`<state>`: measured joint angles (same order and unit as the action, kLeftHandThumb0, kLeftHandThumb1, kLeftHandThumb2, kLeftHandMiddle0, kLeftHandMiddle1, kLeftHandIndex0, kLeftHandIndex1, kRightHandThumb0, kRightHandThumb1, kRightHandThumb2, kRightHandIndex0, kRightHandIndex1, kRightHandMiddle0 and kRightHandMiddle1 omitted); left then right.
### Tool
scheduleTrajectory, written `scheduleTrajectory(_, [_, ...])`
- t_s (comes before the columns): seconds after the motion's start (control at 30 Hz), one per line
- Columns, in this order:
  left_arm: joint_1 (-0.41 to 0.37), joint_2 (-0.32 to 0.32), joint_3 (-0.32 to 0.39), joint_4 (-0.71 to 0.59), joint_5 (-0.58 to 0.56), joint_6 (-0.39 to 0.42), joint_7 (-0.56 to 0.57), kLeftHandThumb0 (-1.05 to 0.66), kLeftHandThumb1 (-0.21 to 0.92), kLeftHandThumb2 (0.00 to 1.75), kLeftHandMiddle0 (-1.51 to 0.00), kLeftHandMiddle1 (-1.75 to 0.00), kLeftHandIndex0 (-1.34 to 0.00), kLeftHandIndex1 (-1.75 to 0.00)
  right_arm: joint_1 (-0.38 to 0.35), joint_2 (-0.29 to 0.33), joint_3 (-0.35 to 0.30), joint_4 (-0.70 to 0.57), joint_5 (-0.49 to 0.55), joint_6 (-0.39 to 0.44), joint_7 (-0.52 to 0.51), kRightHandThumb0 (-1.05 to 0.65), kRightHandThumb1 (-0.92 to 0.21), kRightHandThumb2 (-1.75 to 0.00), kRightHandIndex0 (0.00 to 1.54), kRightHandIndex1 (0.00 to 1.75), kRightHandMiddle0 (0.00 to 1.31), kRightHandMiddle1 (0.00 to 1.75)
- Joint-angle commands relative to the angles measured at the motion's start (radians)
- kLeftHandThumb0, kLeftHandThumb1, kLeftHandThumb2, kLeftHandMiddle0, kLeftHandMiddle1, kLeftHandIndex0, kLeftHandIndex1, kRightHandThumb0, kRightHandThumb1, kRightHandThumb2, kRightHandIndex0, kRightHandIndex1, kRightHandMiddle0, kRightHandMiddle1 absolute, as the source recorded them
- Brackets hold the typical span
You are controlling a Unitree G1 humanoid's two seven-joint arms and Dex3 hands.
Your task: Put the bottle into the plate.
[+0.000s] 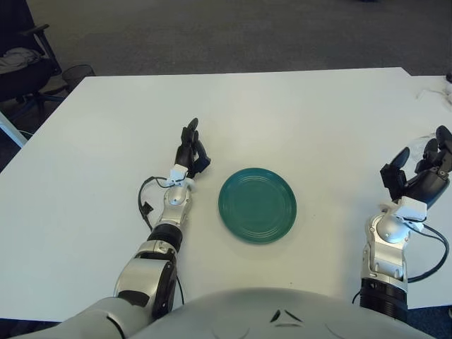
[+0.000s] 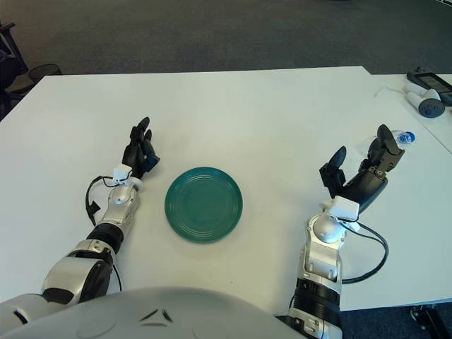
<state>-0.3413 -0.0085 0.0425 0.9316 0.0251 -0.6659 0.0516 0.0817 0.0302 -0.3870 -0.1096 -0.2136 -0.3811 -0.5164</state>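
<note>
Right eye view: clear, blue-capped bottle (image 2: 397,139) behind right hand (image 2: 361,176).

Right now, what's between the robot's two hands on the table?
The green plate sits between the left hand and the right hand, with bare white table either side, plainest in the right eye view.

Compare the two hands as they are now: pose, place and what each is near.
The left hand lies left of the plate, fingers extended close together; the right hand stands far right of it, fingers spread open. The left hand has the plate close by it; the right hand is raised in front of the bottle, which it partly hides. Both are black and hold nothing.
</note>
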Motion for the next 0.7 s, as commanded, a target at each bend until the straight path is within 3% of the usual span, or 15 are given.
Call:
scheduleTrajectory(0.0, [0.109, 0.001, -0.009, 0.049, 0.018, 0.009, -0.002, -0.83, 0.92, 1.09, -0.20, -0.01, 0.00, -0.42, -0.033, -0.002, -0.005, -0.013, 0.005, 0.028, -0.015, -0.62, -0.92, -0.63, 0.22, 0.05, 0.00, 0.67])
scheduleTrajectory(0.23, [0.120, 0.007, -0.018, 0.034, 0.028, 0.004, 0.000, -0.85, 0.92, 1.10, -0.18, 0.00, 0.00, -0.38, -0.129, -0.048, -0.027, 0.022, -0.017, 0.122, -0.048, -0.62, -0.91, -0.60, 0.23, 0.05, 0.00, 0.69])
scheduleTrajectory(0.43, [0.124, 0.010, -0.021, 0.028, 0.030, 0.005, 0.003, -0.86, 0.92, 1.10, -0.18, 0.00, 0.00, -0.38, -0.150, -0.073, -0.027, 0.016, -0.008, 0.184, -0.035, -0.62, -0.89, -0.58, 0.22, 0.05, 0.00, 0.70])
scheduleTrajectory(0.57, [0.123, 0.011, -0.021, 0.030, 0.037, 0.001, 0.011, -0.86, 0.92, 1.10, -0.19, 0.00, 0.00, -0.39, -0.296, -0.313, -0.152, 0.390, 0.145, 0.177, 0.096, -0.63, -0.89, -0.57, 0.21, 0.04, 0.00, 0.66])
scheduleTrajectory(0.67, [0.124, 0.011, -0.022, 0.029, 0.040, -0.002, 0.012, -0.86, 0.92, 1.10, -0.19, -0.01, 0.00, -0.40, -0.334, -0.397, -0.176, 0.563, 0.160, 0.156, 0.119, -0.66, -0.91, -0.57, 0.20, 0.03, 0.00, 0.61])
